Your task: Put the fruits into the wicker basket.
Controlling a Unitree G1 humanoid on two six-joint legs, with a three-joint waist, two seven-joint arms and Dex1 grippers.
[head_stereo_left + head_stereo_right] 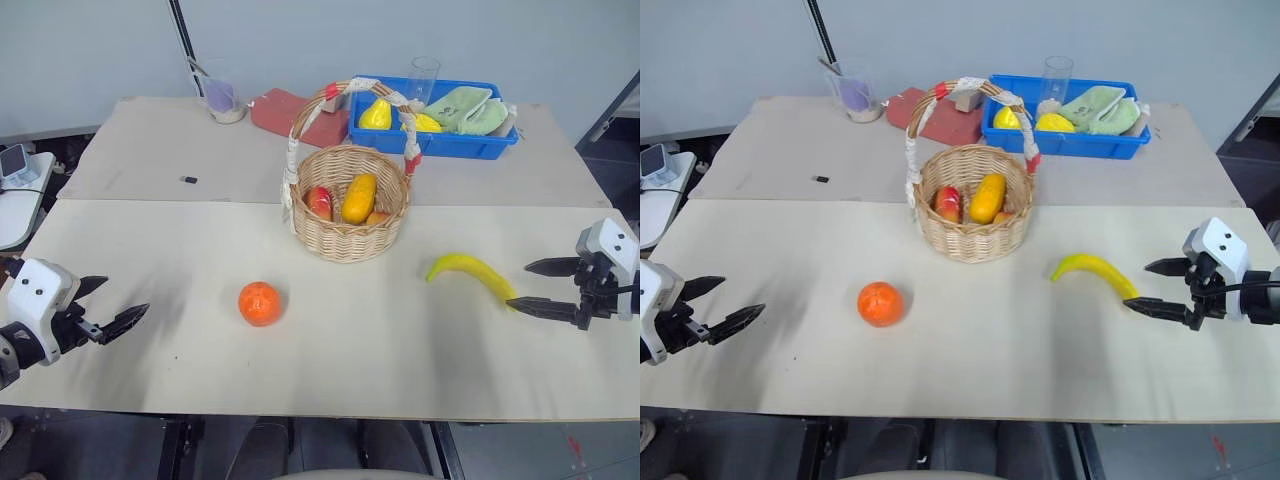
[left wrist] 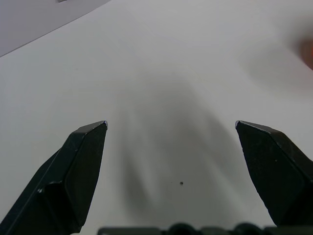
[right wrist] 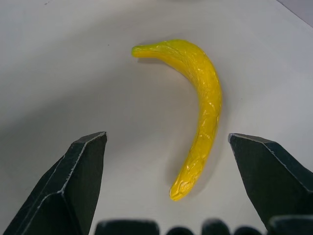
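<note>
Beige table (image 1: 330, 370) has much free surface around both fruits. Left gripper (image 1: 112, 304) stands wide open and empty, and the orange (image 1: 260, 303) lies well apart beyond its tips. Wicker basket (image 1: 348, 205) stands farther back, between the two grippers. Banana (image 1: 472, 273) lies with its long axis running from the basket side toward the right gripper (image 1: 535, 286), one end just before the spread, empty fingers.

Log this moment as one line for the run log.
orange: on table | banana: on table, by right gripper | basket: neither in | both jaws open, empty
</note>
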